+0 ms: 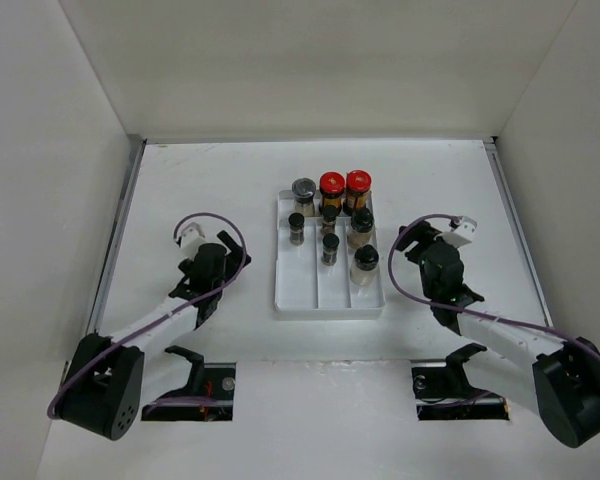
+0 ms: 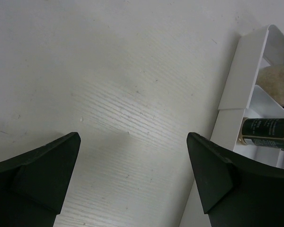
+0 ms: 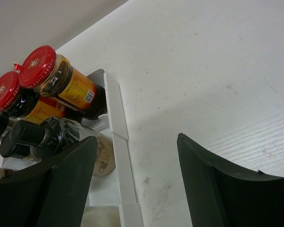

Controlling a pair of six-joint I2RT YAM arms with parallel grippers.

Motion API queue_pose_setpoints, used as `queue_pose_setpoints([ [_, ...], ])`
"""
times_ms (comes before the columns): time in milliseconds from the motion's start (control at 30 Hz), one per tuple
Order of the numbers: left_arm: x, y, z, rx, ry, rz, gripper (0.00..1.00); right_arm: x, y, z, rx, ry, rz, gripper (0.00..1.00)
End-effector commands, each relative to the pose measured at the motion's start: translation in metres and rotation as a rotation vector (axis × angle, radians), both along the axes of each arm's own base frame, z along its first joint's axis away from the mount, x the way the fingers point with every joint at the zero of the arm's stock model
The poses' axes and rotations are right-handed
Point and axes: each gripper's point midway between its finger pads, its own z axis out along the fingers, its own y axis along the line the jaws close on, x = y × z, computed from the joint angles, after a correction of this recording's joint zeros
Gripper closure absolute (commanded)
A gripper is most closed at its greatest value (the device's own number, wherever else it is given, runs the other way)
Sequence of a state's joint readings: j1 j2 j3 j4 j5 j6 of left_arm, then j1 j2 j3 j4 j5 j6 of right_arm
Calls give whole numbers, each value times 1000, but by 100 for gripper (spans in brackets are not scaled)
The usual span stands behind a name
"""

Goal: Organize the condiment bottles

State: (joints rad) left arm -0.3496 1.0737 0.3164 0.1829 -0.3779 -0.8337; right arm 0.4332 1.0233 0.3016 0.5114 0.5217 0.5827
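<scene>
White counter (image 1: pixel 210 190), faint wood grain, a few specks and scuffs. Plain white panels box it in: back wall (image 1: pixel 310 60) at 12 o'clock, left wall (image 1: pixel 40 150) at 9, right wall (image 1: pixel 570 120) at 3. Grey strip (image 1: pixel 117 230) runs along the counter's 9 o'clock edge. Bright even light, soft sheen on the counter.

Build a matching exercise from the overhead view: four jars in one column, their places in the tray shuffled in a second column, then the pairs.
Jars:
1. grey-lidded jar
2. left red-lidded jar
3. right red-lidded jar
4. nearest beige jar

Places in the tray:
a. right lane, far end
b. left lane, far end
c. right lane, about midway along
d. middle lane, far end

Pairs: 1-b, 2-d, 3-a, 4-c
</scene>
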Motion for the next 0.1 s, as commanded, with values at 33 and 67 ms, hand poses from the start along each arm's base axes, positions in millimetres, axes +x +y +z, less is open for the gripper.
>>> queue_pose_setpoints([
  [33, 10, -6, 9, 10, -30, -8, 0, 7, 1, 19, 30, -73, -18, 26],
  [67, 11, -7, 10, 14, -29, -10, 0, 7, 1, 19, 29, -71, -16, 26],
])
